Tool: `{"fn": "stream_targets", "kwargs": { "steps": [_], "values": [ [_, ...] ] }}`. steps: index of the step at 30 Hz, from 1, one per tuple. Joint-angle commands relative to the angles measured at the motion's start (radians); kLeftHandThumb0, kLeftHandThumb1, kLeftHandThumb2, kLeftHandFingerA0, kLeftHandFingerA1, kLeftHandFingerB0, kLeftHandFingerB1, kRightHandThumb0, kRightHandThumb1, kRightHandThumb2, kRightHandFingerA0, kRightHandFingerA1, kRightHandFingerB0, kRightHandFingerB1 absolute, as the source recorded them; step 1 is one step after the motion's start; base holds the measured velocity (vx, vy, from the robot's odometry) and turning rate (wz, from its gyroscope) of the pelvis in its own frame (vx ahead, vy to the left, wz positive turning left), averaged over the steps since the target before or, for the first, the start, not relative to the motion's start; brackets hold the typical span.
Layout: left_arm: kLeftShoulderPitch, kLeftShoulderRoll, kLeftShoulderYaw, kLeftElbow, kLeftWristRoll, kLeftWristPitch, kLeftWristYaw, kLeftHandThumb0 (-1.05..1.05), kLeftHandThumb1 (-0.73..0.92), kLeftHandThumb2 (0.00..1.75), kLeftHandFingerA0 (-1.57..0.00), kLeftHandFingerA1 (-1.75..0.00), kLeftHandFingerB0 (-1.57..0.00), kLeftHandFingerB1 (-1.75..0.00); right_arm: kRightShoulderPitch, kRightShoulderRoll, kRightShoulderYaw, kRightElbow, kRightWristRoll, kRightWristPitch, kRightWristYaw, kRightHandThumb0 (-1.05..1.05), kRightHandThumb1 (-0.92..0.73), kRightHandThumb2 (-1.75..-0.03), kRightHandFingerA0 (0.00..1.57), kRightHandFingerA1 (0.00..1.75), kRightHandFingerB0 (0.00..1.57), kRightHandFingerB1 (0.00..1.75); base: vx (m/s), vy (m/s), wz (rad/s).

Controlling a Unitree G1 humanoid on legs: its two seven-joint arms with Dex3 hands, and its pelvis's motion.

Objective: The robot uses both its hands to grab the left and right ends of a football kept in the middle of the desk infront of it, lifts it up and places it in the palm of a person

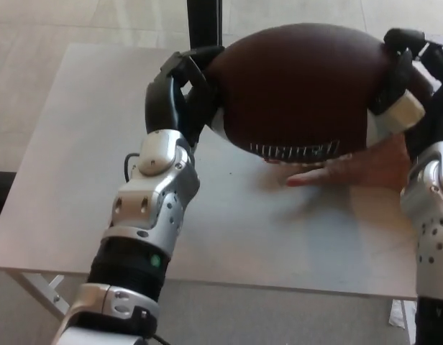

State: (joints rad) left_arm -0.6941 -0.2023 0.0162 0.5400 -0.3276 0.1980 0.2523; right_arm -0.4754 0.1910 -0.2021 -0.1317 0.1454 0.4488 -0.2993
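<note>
A brown football (300,86) with white laces along its lower edge hangs above the grey desk (99,144). My left hand (180,93) is pressed against its left end with black fingers wrapped on it. My right hand (410,79) clamps its right end. A person's open hand (358,167) lies palm up under the ball's right half, fingertips pointing left. The ball hides most of that palm. I cannot tell whether ball and palm touch.
A black post (203,23) stands behind the desk's far edge. The desk's front edge runs along the bottom, with a white frame leg (36,291) below left. Tiled floor lies around.
</note>
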Motion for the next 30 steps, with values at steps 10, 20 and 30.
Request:
{"fn": "stream_targets", "kwargs": {
  "steps": [10, 20, 30],
  "values": [
    [-0.524, 0.026, -0.233, 0.266, 0.183, 0.188, -0.250, -0.40, 0.69, 0.65, -0.70, -1.53, -0.61, -1.34, -0.591, 0.075, -0.285, 0.296, 0.323, 0.198, -0.128, -0.23, -0.79, -0.94, 1.02, 1.75, 0.75, 1.67, 0.00, 0.000, 0.00],
    [-0.469, -0.089, -0.175, 0.447, 0.182, 0.162, 0.008, -0.54, 0.72, 1.11, -0.30, -0.69, -0.17, -0.58, -0.565, 0.052, -0.453, 0.528, 0.290, 0.123, -0.192, -0.25, -0.82, -0.83, 0.97, 1.75, 0.78, 1.53, 0.00, 0.000, 0.00],
    [-0.367, -0.158, -0.222, 0.611, 0.268, 0.100, 0.000, -0.52, 0.80, 0.63, -0.34, -0.78, -0.40, -0.54, -0.414, 0.039, -0.510, 0.665, 0.265, -0.007, -0.134, -0.30, -0.83, -0.80, 1.03, 1.75, 0.77, 1.62, 0.00, 0.000, 0.00]
  ]
}}
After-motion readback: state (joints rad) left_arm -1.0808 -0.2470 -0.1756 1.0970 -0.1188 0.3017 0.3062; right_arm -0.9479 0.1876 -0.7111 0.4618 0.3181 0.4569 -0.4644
